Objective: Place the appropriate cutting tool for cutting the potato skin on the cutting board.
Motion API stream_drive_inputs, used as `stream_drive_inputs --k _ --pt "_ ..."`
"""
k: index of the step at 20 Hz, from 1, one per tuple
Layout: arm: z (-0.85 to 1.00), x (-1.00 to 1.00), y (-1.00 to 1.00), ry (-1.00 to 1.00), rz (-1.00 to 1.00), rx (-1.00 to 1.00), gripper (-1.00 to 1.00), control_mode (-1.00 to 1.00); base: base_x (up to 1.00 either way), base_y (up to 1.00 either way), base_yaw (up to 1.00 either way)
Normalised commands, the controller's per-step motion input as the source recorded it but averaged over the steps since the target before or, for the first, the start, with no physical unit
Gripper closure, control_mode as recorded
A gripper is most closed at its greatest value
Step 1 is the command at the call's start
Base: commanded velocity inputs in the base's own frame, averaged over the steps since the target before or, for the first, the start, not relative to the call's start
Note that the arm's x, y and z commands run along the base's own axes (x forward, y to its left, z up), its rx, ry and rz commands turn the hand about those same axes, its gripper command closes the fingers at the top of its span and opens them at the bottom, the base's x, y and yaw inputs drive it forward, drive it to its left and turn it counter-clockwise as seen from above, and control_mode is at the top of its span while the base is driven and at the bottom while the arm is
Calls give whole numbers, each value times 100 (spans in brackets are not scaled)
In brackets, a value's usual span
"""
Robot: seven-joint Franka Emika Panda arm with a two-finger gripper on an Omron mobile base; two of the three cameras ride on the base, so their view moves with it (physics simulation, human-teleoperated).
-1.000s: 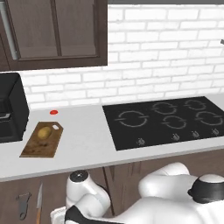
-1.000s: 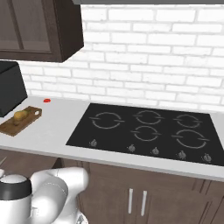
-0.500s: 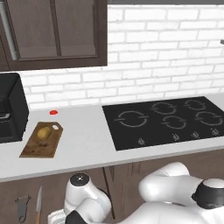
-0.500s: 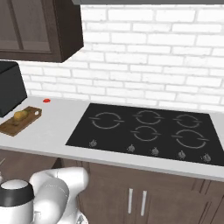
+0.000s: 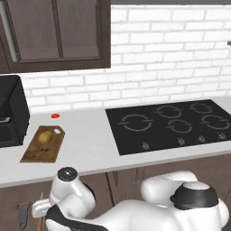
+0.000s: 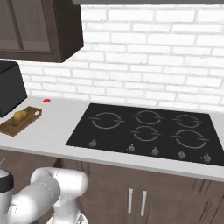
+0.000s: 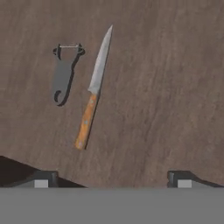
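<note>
- Left base view: the board (image 5: pixel 41 146) lies on the white counter (image 5: pixel 90 144), just right of a black appliance (image 5: pixel 11 113); the potato (image 5: pixel 44 137) sits on its far half; a small red thing (image 5: pixel 55 116) is behind it by the brick wall; the hob (image 5: pixel 173 125) is well to the right; low at the left, under the counter edge, the peeler (image 5: pixel 21 213) lies on dark wood
- Right base view: board (image 6: pixel 20 121) with potato (image 6: pixel 19 116) at far left, hob (image 6: pixel 146 131) in the middle
- Hand view: my fingertips (image 7: pixel 41 179) stand wide apart, gripping nothing (image 7: pixel 111 180); the peeler (image 7: pixel 64 72) lies flat on a brown wooden surface (image 7: pixel 166 87), just beside the knife (image 7: pixel 94 87), apart from it, both clear of my fingers
</note>
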Motion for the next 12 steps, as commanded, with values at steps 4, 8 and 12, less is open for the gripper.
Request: stream_drive_inputs --k 4,8,12 --pt "-5 53 97 -2 -4 -1 -100 -100 0 0 0" --pt "-3 47 100 0 -6 -1 -100 -100 0 0 0" --pt "-33 4 79 0 -4 -1 -100 -100 0 0 0"
